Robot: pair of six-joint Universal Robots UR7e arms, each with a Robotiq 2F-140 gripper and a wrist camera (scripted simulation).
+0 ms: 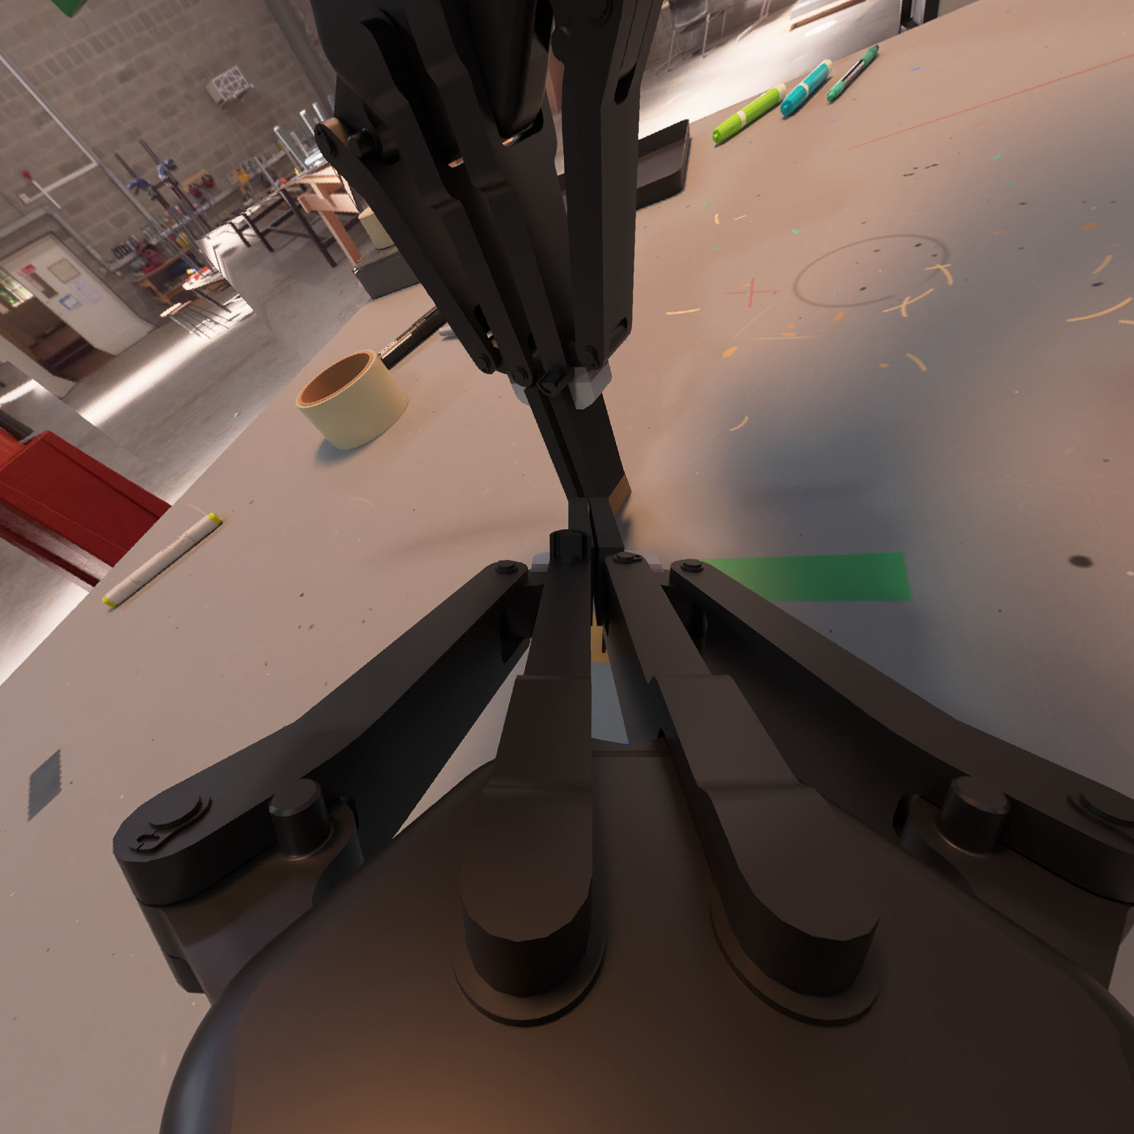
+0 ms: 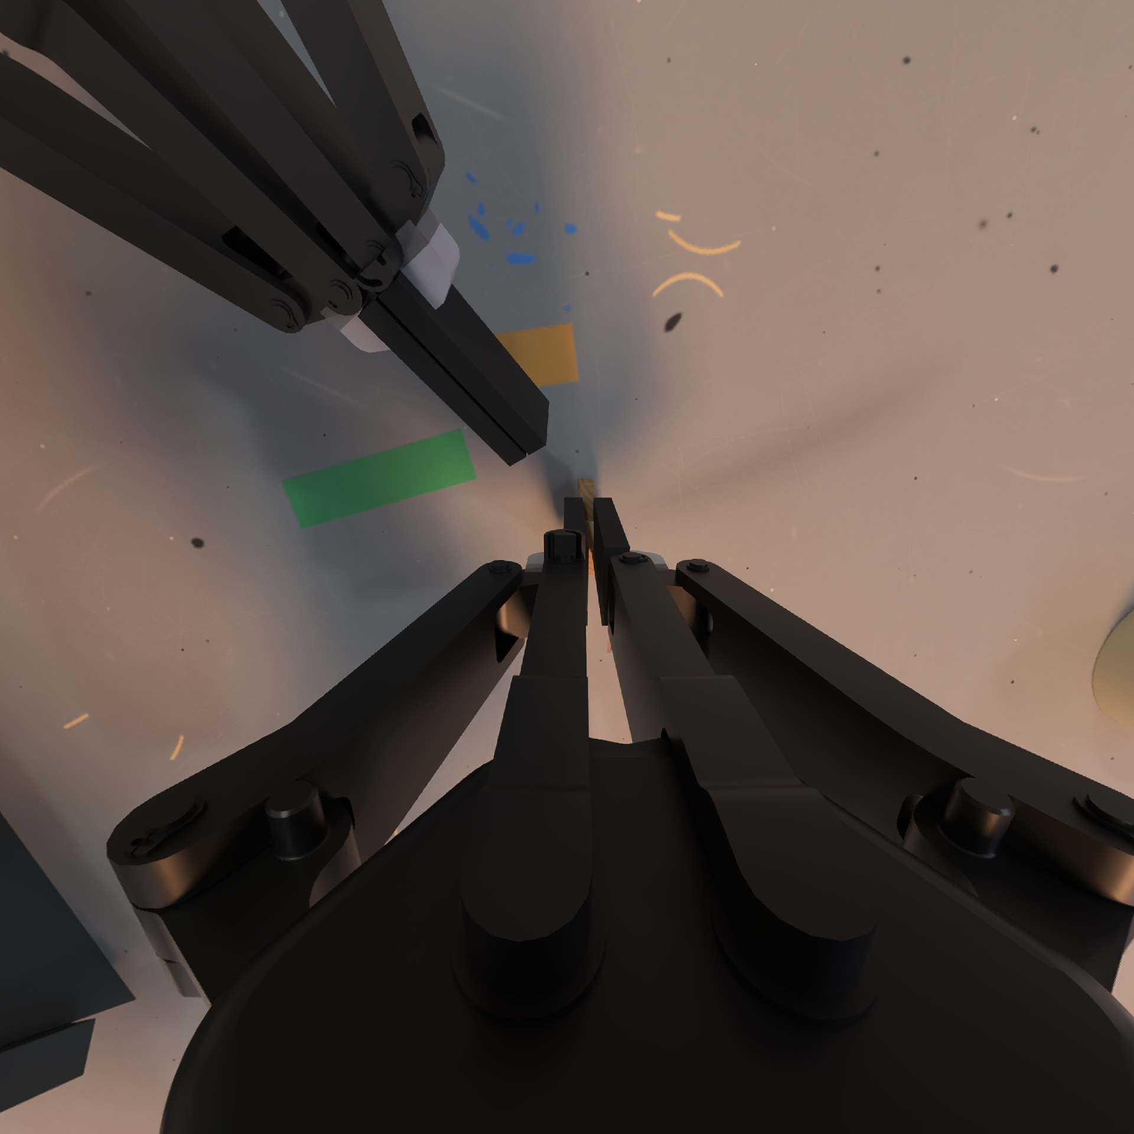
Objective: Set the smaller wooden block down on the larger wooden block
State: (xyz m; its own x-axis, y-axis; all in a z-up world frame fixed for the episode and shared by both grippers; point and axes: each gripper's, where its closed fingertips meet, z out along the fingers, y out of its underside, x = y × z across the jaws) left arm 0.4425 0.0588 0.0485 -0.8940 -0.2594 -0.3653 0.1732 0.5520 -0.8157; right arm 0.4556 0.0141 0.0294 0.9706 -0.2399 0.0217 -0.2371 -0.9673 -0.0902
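**Two claws close together over a workshop table**

Left wrist view: the left claw (image 1: 590, 515) points down at a grey table (image 1: 798, 429), fingers drawn nearly together with nothing seen between them. The right claw (image 1: 604, 491) reaches in from above, its tips almost touching the left claw's. A sliver of wooden block (image 1: 620, 491) shows at the right claw's tips. A roll of tape (image 1: 353, 405), a white marker (image 1: 162, 558) and a green strip (image 1: 810, 577) lie around (three pens (image 1: 798, 92) farther off).

Right wrist view: the right claw (image 2: 590, 512) pinches a thin pale wooden block (image 2: 586, 489), which pokes out just beyond the fingertips. The left claw (image 2: 528, 442) hangs just beside, fingers pressed together, empty. I cannot tell which block this is.
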